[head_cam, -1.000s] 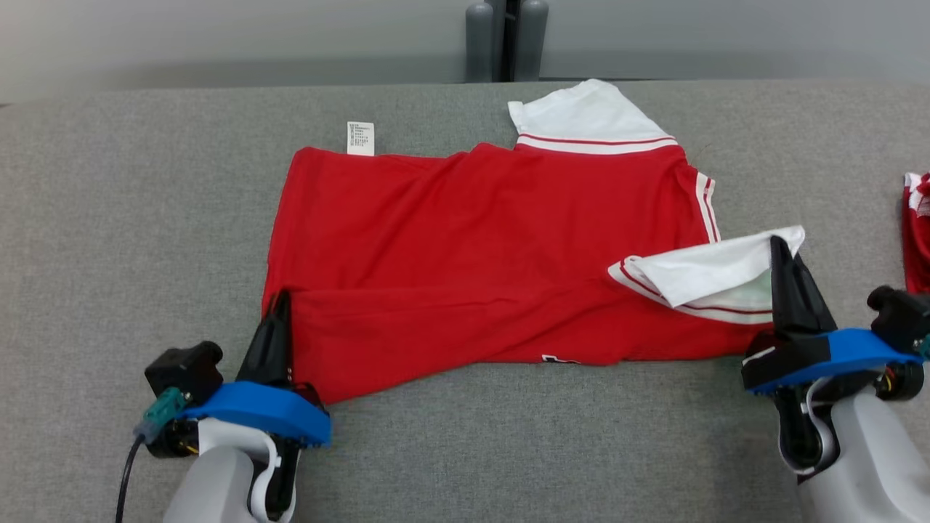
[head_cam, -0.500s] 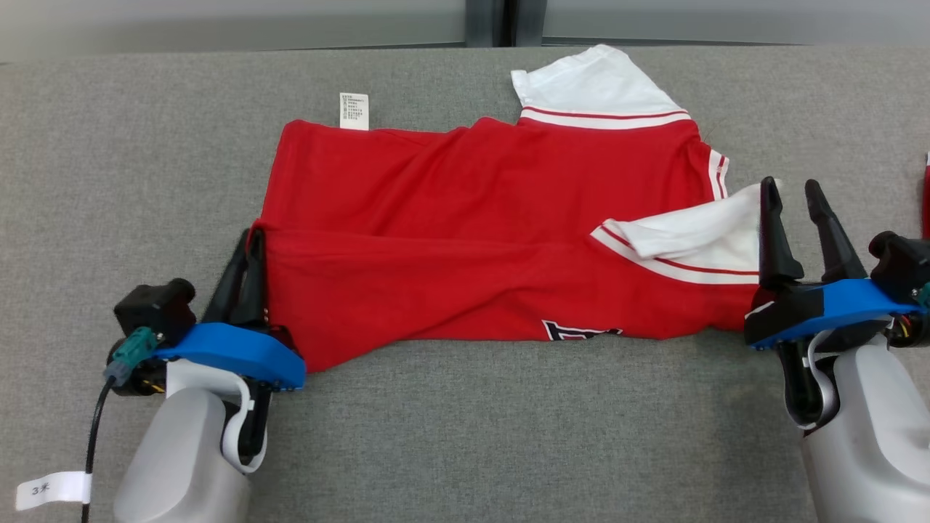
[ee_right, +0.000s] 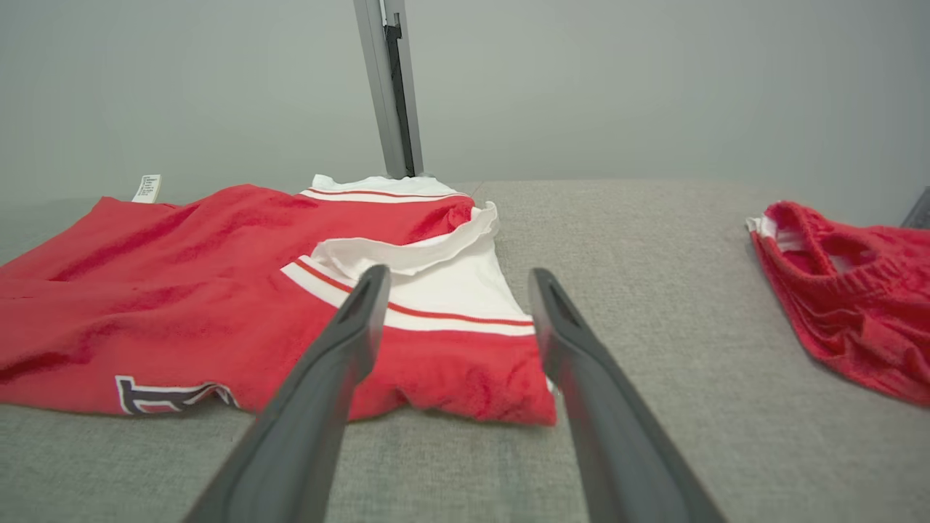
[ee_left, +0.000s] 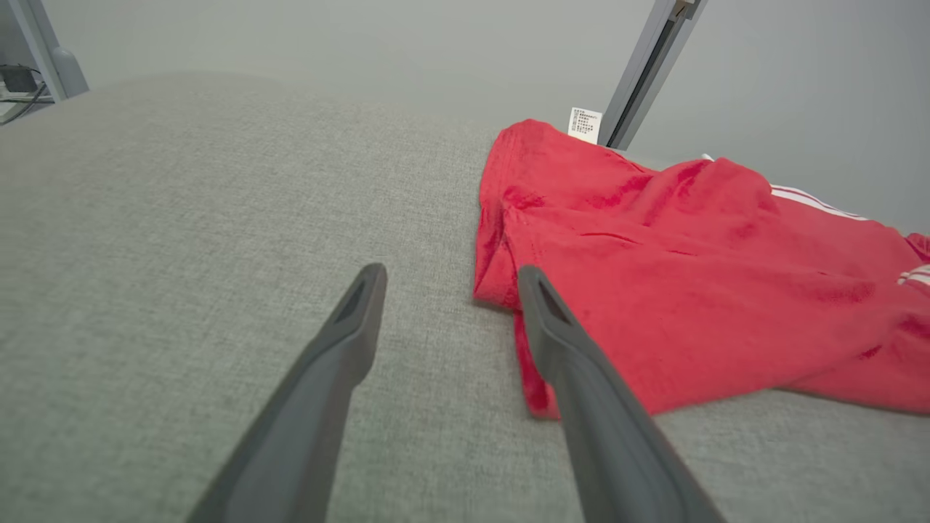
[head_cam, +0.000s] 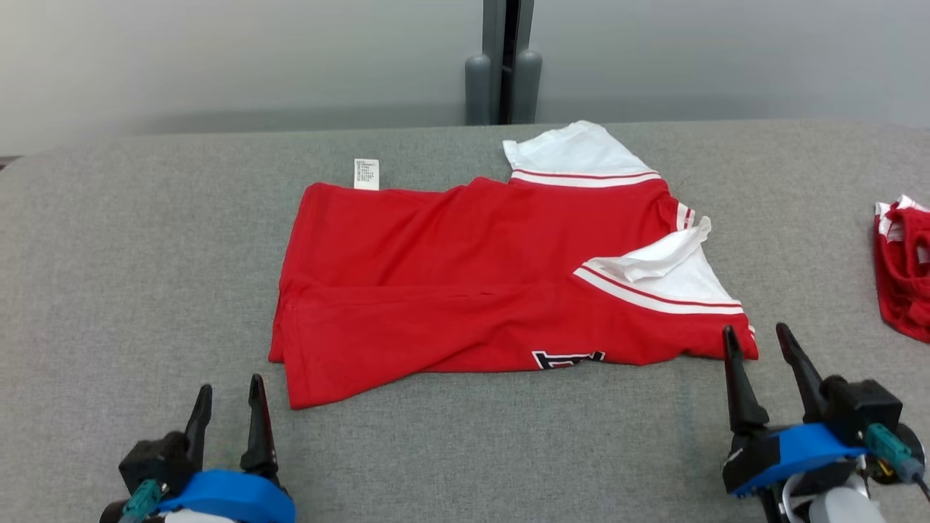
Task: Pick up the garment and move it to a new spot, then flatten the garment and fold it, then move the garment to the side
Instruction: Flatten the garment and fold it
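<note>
Could easily bake that curled white sleeve [head_cam: 657, 256] into the next fold of the garment [head_cam: 450, 290], with left tool [head_cam: 229, 385] and right tool [head_cam: 755, 330] both wide and empty.

We cannot read the print on the care label [head_cam: 366, 173]: it is too small. The black-and-white lettering [head_cam: 569, 358] runs under the near fold of the red shirt [head_cam: 465, 290] and stays illegible. The head view's right edge cuts off the second red garment [head_cam: 903, 272]; its bottom edge cuts off the arms behind the left gripper [head_cam: 229, 383] and right gripper [head_cam: 755, 329].
</note>
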